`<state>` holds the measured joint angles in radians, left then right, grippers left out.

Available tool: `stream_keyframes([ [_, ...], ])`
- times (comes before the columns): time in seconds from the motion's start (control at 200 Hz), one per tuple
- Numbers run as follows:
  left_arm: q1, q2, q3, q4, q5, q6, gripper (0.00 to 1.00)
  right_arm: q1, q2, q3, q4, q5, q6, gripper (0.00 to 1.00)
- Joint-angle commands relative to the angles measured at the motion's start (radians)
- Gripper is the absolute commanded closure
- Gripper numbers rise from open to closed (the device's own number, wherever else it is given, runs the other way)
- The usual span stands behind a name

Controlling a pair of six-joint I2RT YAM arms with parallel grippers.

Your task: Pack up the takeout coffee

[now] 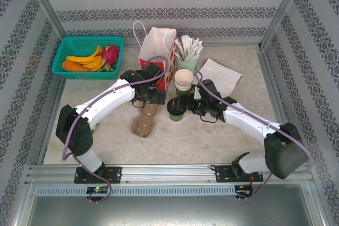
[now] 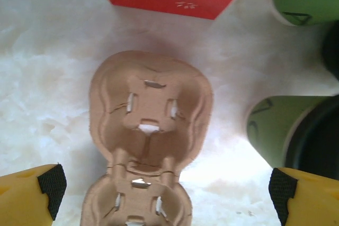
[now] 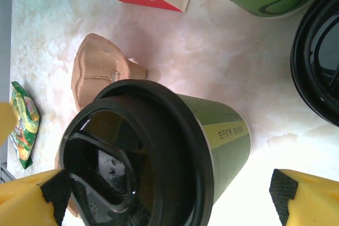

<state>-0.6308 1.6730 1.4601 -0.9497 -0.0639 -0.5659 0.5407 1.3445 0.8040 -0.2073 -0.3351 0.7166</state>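
The brown two-well pulp tray (image 1: pixel 145 120) lies flat on the table, and in the left wrist view the tray (image 2: pixel 151 115) sits straight below the camera. My left gripper (image 1: pixel 151 98) (image 2: pixel 164 189) hangs open above its far well, fingers spread wide of it. The green paper cup (image 1: pixel 176 110) stands to the tray's right with the black lid (image 3: pixel 132 162) on it. My right gripper (image 1: pixel 193 105) (image 3: pixel 164 194) is open around the cup (image 3: pixel 222 136); its right pad (image 3: pixel 280 194) stands clear of the wall.
A red-and-white paper bag (image 1: pixel 157 51) stands behind the tray. A stack of green cups (image 1: pixel 184 80), a cup of white straws (image 1: pixel 188 51) and a napkin (image 1: pixel 220 75) lie behind the right gripper. A second black lid (image 3: pixel 318 62) rests nearby. A teal fruit basket (image 1: pixel 87 56) sits far left.
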Motion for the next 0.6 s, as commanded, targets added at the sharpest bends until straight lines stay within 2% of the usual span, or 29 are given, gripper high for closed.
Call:
stream_keyframes([
  [0.0,0.018,0.027,-0.009,0.009,-0.027,-0.056,0.0,0.024,-0.019,0.033,-0.025,0.054,-0.04,0.02],
  [0.16,0.031,0.082,-0.016,0.027,0.029,-0.072,0.0,0.053,0.025,0.073,-0.053,0.064,-0.067,0.02],
  [0.365,0.046,0.094,-0.047,0.077,0.095,-0.066,0.0,0.093,0.078,0.136,-0.131,0.143,-0.117,0.02],
  [0.595,0.046,0.113,-0.057,0.081,0.117,-0.078,0.0,0.133,0.132,0.195,-0.196,0.211,-0.157,0.02],
])
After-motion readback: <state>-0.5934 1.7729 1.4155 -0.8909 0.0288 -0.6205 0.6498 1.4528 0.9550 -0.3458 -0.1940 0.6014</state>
